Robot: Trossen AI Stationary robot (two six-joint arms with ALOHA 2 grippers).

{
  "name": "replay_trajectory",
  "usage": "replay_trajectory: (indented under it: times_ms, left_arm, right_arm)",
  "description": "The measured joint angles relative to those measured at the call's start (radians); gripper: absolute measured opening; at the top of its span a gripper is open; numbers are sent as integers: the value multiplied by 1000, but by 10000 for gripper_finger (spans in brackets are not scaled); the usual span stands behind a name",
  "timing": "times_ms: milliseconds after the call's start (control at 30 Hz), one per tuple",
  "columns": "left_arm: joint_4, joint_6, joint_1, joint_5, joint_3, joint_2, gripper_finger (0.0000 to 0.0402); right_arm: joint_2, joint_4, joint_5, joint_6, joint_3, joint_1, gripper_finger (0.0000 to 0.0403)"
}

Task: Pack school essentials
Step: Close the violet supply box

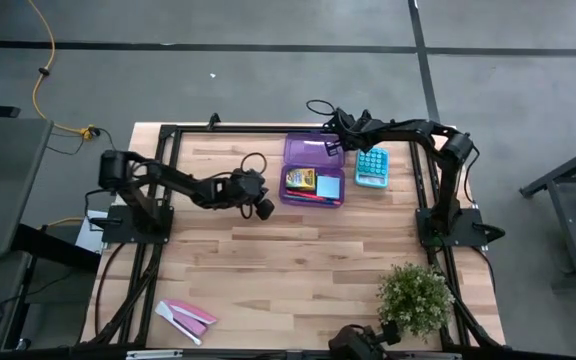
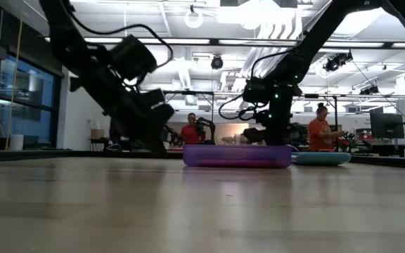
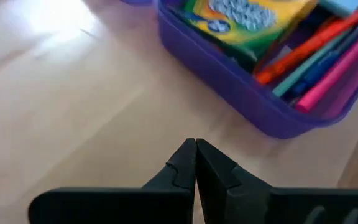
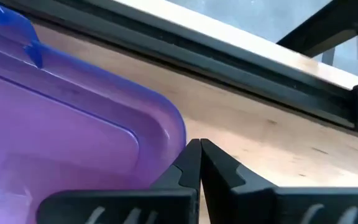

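A purple box (image 1: pixel 313 172) stands open at the far middle of the table, its lid (image 1: pixel 306 149) laid back toward the far edge. Inside lie a yellow crayon box (image 3: pixel 253 18), a pale blue pad (image 1: pixel 329 186), and orange, green, blue and pink pens (image 3: pixel 316 59). My left gripper (image 3: pixel 196 146) is shut and empty. It hovers over bare wood by the box's near left corner, slanting down toward it. My right gripper (image 4: pixel 199 146) is shut at the lid's far right corner. My right gripper's shut fingertips slant down right beside the lid's rounded corner (image 4: pixel 169 134). I cannot tell whether they touch it.
A light-blue buttoned pad (image 1: pixel 372 167) lies right of the box. A potted plant (image 1: pixel 415 297) stands near the right front corner, and pink and white flat pieces (image 1: pixel 186 317) lie at the front left. Bare wood fills the table's middle. People stand in the room beyond.
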Motion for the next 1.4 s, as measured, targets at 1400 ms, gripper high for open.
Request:
replay_trajectory:
  times_ms: [1400]
  left_arm:
    - [-80, 4, 194, -48, 194, 93, 0]
  right_arm:
    - [-61, 69, -44, -25, 8, 25, 0]
